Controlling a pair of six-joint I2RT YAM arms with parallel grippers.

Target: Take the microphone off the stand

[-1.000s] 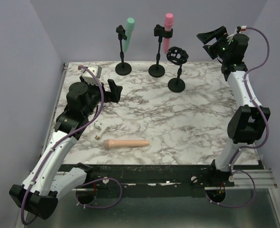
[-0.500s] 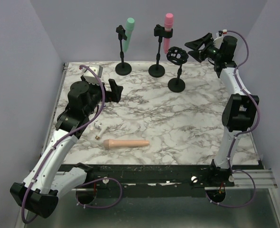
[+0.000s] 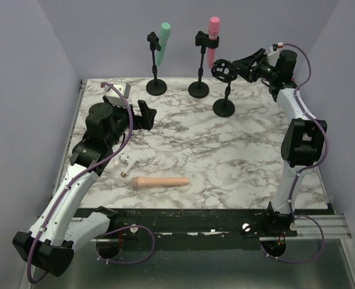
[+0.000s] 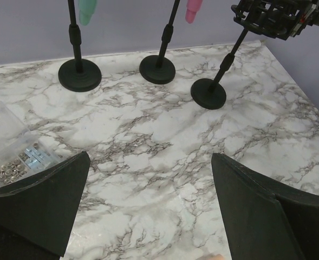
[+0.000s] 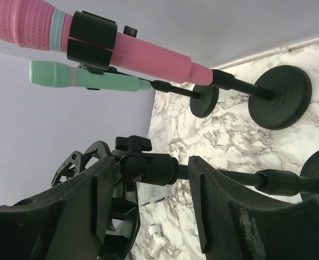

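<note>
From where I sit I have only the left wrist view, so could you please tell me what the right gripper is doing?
Observer: The right gripper is at the empty holder on the nearest stand, its fingers either side of the holder's joint.
Operator: Thanks. How is the pink microphone held?
Observer: A black clip holds the pink microphone just below its head.
Operator: Is anything lying loose near my arm?
Observer: A peach microphone lies flat on the table, near the front edge, in no stand.
</note>
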